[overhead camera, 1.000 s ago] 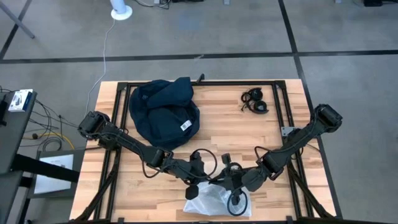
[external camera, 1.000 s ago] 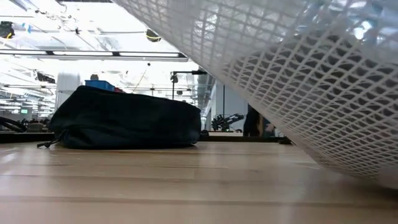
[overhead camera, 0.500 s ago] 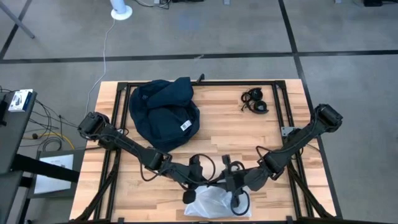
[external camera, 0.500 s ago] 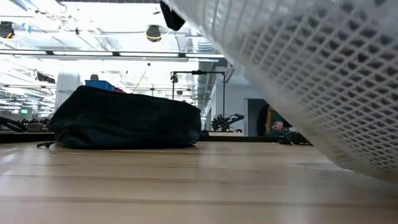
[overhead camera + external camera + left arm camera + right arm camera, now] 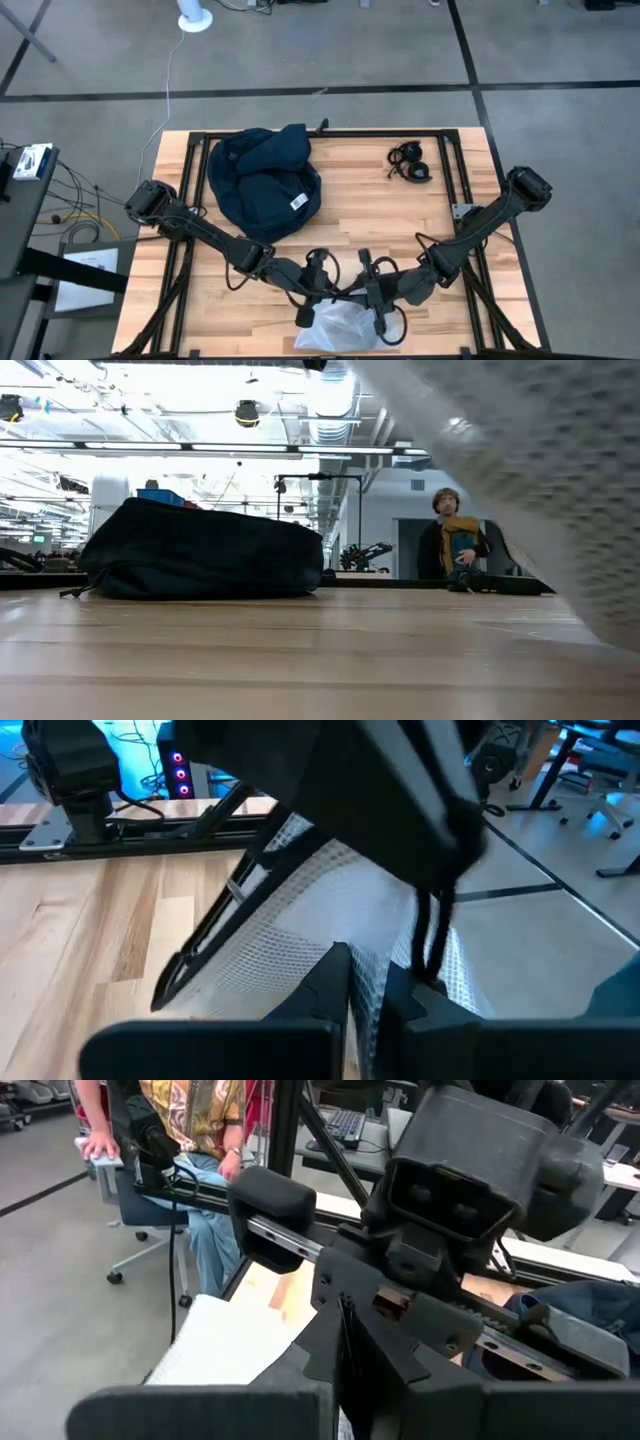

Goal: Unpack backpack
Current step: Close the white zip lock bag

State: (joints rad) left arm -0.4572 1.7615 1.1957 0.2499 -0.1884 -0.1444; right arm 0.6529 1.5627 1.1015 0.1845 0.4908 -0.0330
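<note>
The backpack [image 5: 263, 187] sits on the table [image 5: 400, 210]. Well away from the backpack, by the table's edge, the left tool [image 5: 310, 308] and right tool [image 5: 372, 300] each pinch the white mesh bag [image 5: 343, 326].

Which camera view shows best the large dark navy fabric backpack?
The high view: the large dark navy fabric backpack shows whole from above. The low view gives its side; the right wrist view only an edge; the left wrist none.
</note>
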